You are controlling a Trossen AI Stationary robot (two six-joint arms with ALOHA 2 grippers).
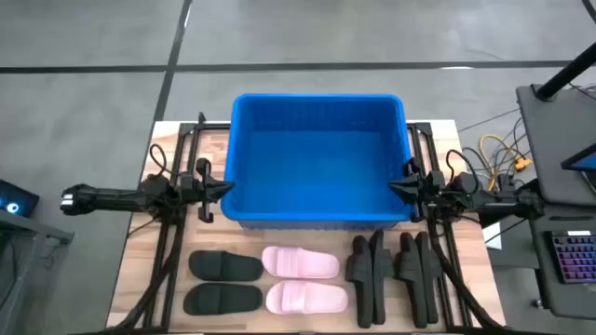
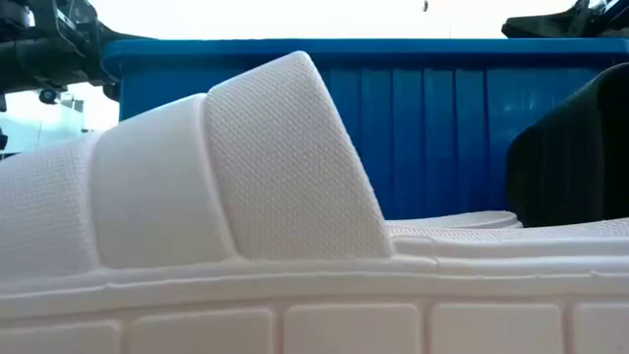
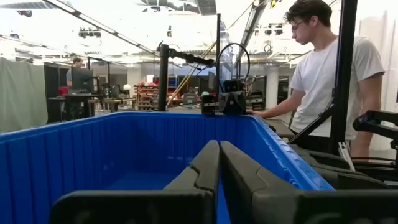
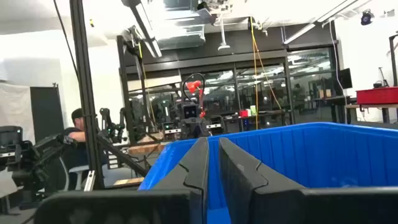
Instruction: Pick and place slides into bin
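The blue bin (image 1: 317, 158) stands at the table's middle, toward the far edge. In front of it the slides lie in a row. A black pair (image 1: 226, 267) is at the left and a pale pink pair (image 1: 300, 264) in the middle, both soles down. Black slides (image 1: 366, 279) stand on edge at the right. In the low view a pink slide (image 2: 246, 197) fills the front. My left gripper (image 1: 226, 189) is shut and points level over the bin's left near corner (image 3: 62, 149). My right gripper (image 1: 393, 187) is shut, level at the right near corner. Neither holds anything.
Dark frame rails (image 1: 172, 242) run along both sides of the wooden table. A person in a white shirt (image 3: 329, 74) stands beyond the table's right side. Another person (image 4: 78, 134) sits beyond the left side. A desk with a keyboard (image 1: 573, 256) is at the right.
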